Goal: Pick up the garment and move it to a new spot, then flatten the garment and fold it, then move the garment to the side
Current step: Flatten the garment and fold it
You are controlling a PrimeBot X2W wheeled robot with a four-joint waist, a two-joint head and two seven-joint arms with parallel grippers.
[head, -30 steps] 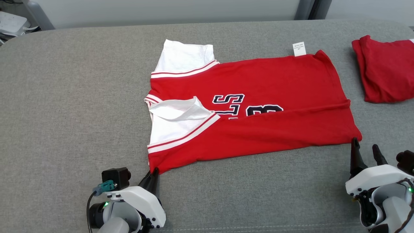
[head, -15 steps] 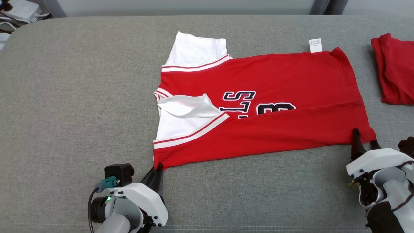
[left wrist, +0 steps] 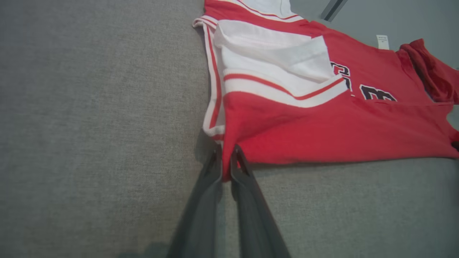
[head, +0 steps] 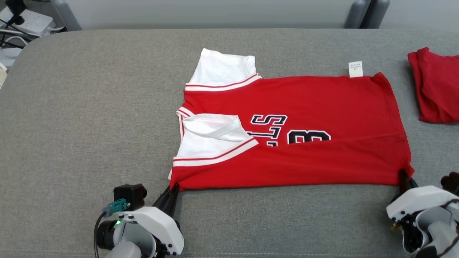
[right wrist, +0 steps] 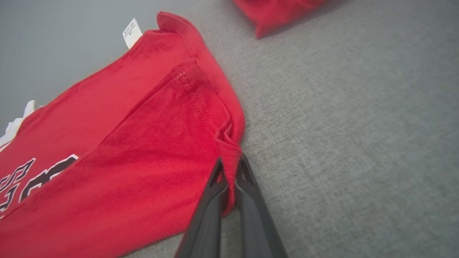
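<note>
Between your grippers the garment (head: 304, 104) lies flat, long axis running tip to tip: left gripper (head: 174, 186) pinched shut on its near left corner, right gripper (head: 404, 175) pinched shut on its near hem corner, all other cloth ahead of both.

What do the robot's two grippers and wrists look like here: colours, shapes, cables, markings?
The left gripper and the right gripper each have two long, dark, tapering fingers with triangular cut-outs near the tips, rising from glossy white moulded housings. The left wrist carries a small black box, a teal connector with a black cable, and a green light.
</note>
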